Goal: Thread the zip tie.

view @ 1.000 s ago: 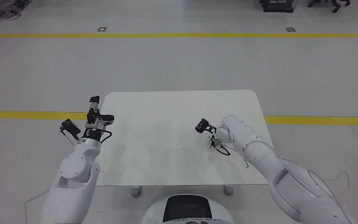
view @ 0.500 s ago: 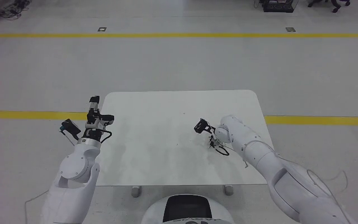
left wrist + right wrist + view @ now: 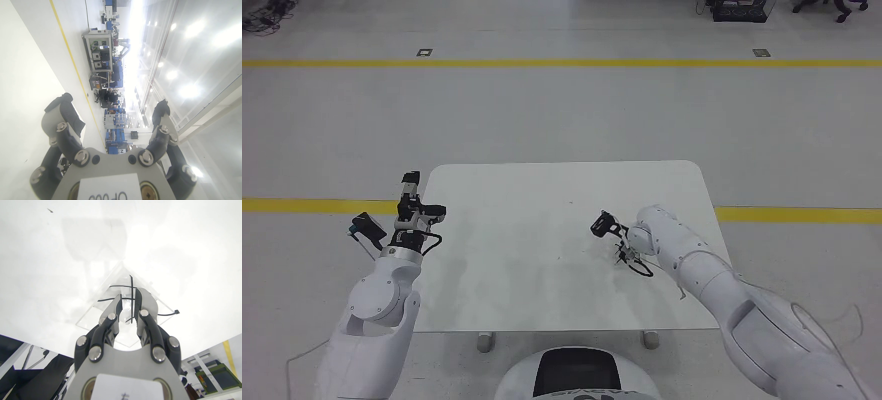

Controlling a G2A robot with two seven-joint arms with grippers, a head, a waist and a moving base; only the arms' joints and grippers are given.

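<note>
My right tool (image 3: 128, 300) is down at the work on the right half of the counter (image 3: 542, 200). Its fingers stand only a little apart and are not closed on anything. One black strand of the zip tie (image 3: 132, 289) runs up between them, lying close along one pad. The narrow opening, I think, serves to pinch this thin strand without pushing the rest aside. The zip tie lies over a clear plate (image 3: 88, 321), which rests flat on the counter. Its strands cross one another above the plate, and its small square head (image 3: 176, 312) sits near one corner of the plate, apart from the fingers. Whether the tail passes through some hole of the plate, I cannot tell. My left tool (image 3: 113, 108) is wide open and holds nothing. It stands at the left edge of the counter, pointing up and away, well apart from the work. I suppose this leaves room for the right arm.
</note>
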